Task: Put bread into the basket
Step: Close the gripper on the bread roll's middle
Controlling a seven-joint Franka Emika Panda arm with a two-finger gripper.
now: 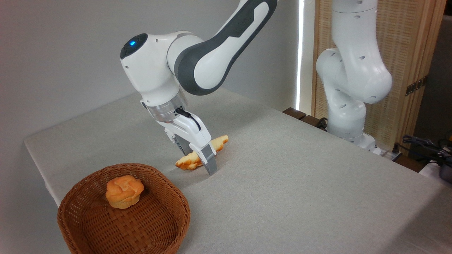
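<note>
bread [219, 143] mid-surface, behind the basket [88, 225], which already holds a bun [123, 192]. Hand [201, 162] closing on it across the middle, fingers either side. Looks light, stiff, glossy; could swivel. Mid-length grip is right, pointed ends too thin.

A glossy white robot arm [346, 81] is built from rounded, bulbous segments, with small dark round holes dotted along its base column and a broad dark grey panel [219, 46] curving along the forearm casing. The rounded wrist housing carries a dark oval cap with a glowing blue light [132, 43], and below it sits a ribbed silver metal ring where a thin black cable [189, 118] loops out and plugs into the hand. The gripper [201, 163] has a white angular body and two flat grey fingers [209, 163], one showing a dark ribbed inner face.
</note>
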